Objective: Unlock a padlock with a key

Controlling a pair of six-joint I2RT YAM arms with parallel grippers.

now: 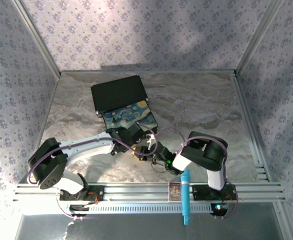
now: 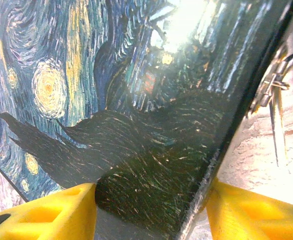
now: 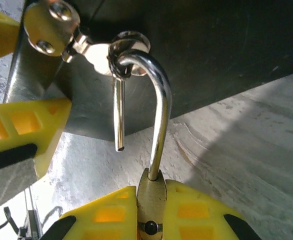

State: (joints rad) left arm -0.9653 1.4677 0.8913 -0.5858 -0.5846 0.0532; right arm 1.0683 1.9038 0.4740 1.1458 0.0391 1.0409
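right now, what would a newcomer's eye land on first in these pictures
The starry-night box, black lid open, sits mid-way across the marbled table, with both arms reaching to its near edge. In the right wrist view, the right gripper pinches the padlock, whose silvery shackle hooks through the box's hasp ring with one leg hanging free. The left gripper straddles the painted box's edge.

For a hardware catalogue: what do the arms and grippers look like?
The left arm and right arm have black joint housings, white link shells and thin purplish cables looping alongside; a green light glows on the right one. The left gripper and right gripper carry yellow fingers with square recesses and black inserts.
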